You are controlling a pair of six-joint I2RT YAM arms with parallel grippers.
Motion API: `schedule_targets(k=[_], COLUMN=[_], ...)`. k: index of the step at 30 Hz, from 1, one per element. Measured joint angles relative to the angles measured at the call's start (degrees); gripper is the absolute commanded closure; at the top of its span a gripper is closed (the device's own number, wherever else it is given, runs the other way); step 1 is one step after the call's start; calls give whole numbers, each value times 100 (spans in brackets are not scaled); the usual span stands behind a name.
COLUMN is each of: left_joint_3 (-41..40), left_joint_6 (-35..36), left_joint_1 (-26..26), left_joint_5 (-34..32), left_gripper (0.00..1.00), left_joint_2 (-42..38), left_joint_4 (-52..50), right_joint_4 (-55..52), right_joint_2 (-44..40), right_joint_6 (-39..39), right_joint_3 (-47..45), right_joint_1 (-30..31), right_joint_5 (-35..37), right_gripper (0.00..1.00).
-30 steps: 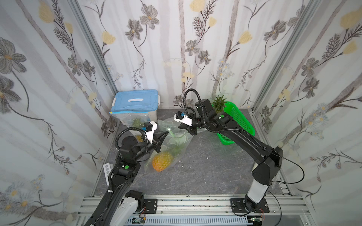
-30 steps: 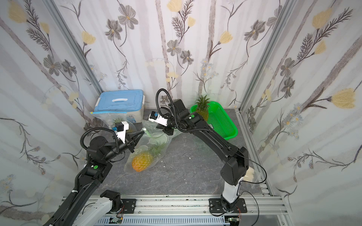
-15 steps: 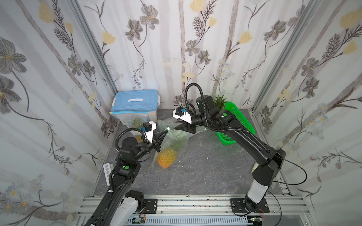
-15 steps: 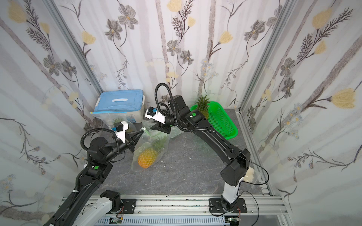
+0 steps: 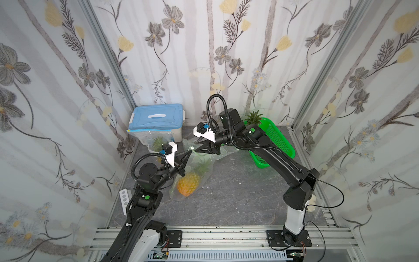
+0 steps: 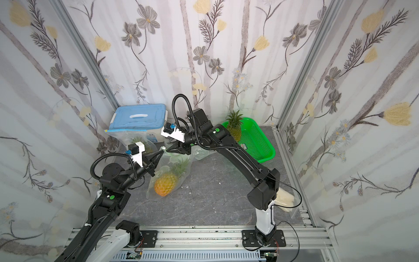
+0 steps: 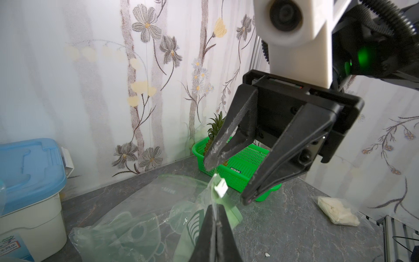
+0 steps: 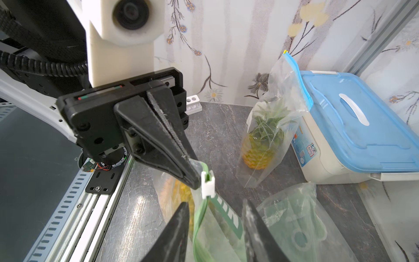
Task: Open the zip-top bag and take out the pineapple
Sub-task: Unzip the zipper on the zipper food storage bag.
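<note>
Two black arms meet over the middle of a grey table (image 5: 226, 204) walled on three sides by flowered panels. The left fingers (image 8: 181, 163) are clenched on the top corner of the zip-top bag (image 6: 179, 163), right beside its white slider (image 8: 207, 183), and hold that green-edged rim up off the table. The right fingers (image 7: 223, 140) are spread apart, one on each side of the raised rim. They are close to the slider but grip nothing.

The pineapple (image 5: 188, 184) lies inside the bag, its orange body resting on the table below the left fingers and its leaves pointing toward the back wall.

Bare table runs from the bag's lower end to the front rail, between the two arm bases. The back is crowded. A blue-lidded box (image 5: 156, 118) sits in the back left corner, with a second bagged pineapple (image 5: 154, 140) leaning on it. A flat printed bag (image 7: 136, 226) lies just beside the raised one. A green basket (image 5: 278, 140) holding another pineapple (image 6: 234, 127) sits in the back right corner. A white tube rack (image 5: 124, 199) lies along the left edge.
</note>
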Motion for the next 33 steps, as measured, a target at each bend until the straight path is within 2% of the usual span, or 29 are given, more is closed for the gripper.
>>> schedule_targets(k=[8,17,23,33], left_joint_3=[-24,-44,-50,-94], left_joint_6=[-70,-83,-85,-85], left_joint_1=[0,0,0,0], left_joint_5=[2,2,-17,-63], left_gripper=[100,100,100,100], left_joint_2=[-7,-81,-79,-160], left_joint_4=[15,17,17,13], right_joint_4=[-28,-28,-33,-42], right_joint_2=[37,240,282,284], right_joint_6=[46,140,146,146], right_joint_3=[133,389,444,463], right_joint_1=[4,90,223,225], right_joint_5=[-42,-39,-92,-83], right_gripper=[69,72,83,80])
